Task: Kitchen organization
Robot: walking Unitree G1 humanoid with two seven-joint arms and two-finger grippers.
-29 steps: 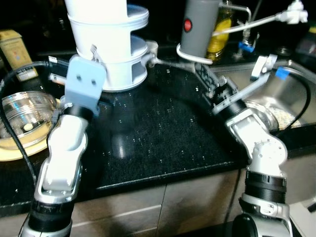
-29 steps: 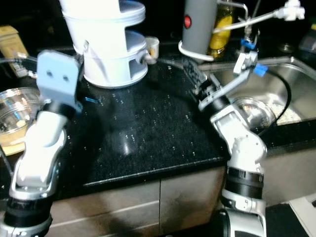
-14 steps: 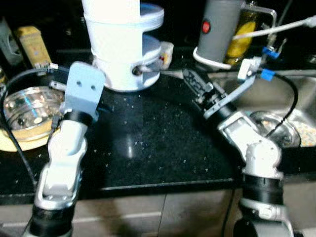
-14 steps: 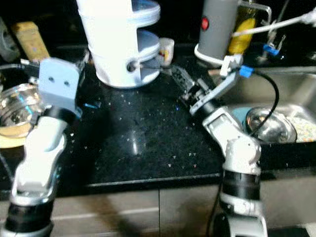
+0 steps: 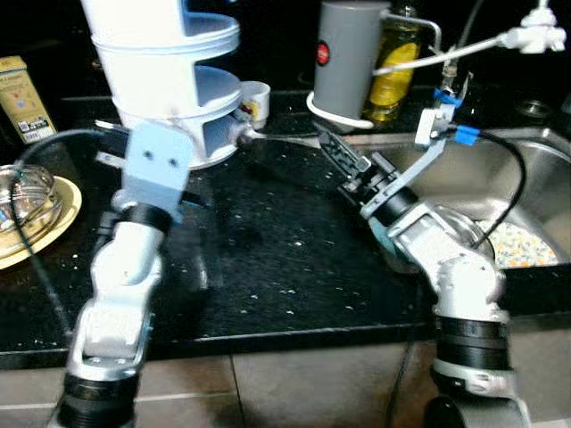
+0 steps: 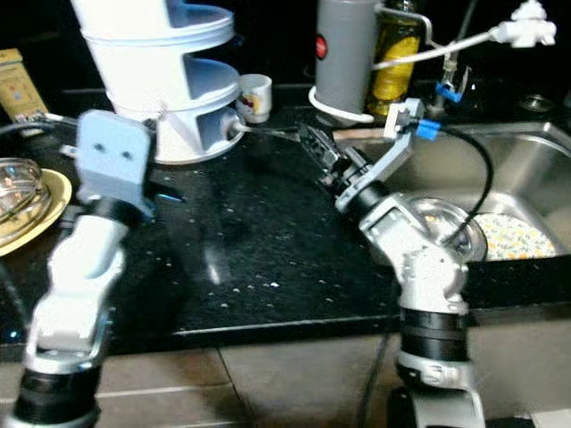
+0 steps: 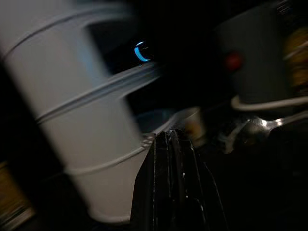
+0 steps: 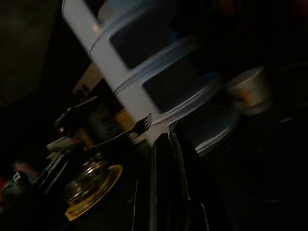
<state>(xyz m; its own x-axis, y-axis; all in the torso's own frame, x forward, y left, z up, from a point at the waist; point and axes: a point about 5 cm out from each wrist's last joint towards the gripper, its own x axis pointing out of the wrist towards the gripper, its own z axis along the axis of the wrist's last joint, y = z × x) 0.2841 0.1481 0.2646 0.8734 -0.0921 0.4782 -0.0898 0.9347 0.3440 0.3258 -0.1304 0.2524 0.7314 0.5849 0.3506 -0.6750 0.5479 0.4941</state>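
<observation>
Standing on the black counter point(image 5: 294, 259), the white tiered rack point(image 5: 169, 80) is the landmark. Right gripper point(image 5: 332, 147) sits just right of its base, fingers clenched on a spoon point(image 8: 137, 126) whose bowl points at the rack's lower tier. Left gripper point(image 7: 173, 144) hovers in front of the rack, fingers pressed together, a fork in them. Small cup point(image 5: 255, 100) just right of rack; grey canister point(image 5: 348, 58) and sink point(image 5: 526, 178) farther right. Glass bowl point(image 6: 13, 198) on yellow plate point(image 6: 45, 209) well left.

tiered stand point(image 5: 169, 80) back left on counter point(image 5: 285, 259), sink point(image 5: 526, 192) right
</observation>
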